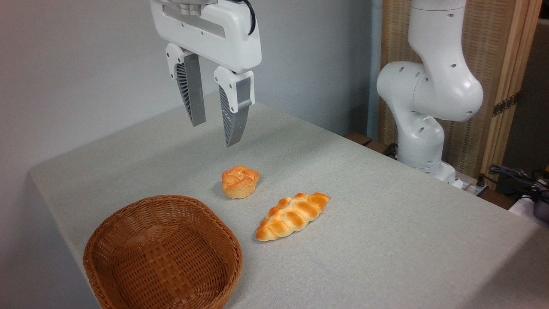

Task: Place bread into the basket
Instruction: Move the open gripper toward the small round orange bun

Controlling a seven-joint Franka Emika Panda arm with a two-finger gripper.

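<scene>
Bread [240, 182] sits on the surface below and slightly right of the gripper [214, 135], whose jaws hang wide open and empty.

We see a small round orange-golden bun [240, 182] with a paler base, a braided golden-orange loaf [293, 216] with pale seams, a shallow brown woven wicker basket [163, 254], a light grey cloth-covered table [386, 240], and a white gripper [214, 128] with grey ribbed fingers [191, 92].
</scene>
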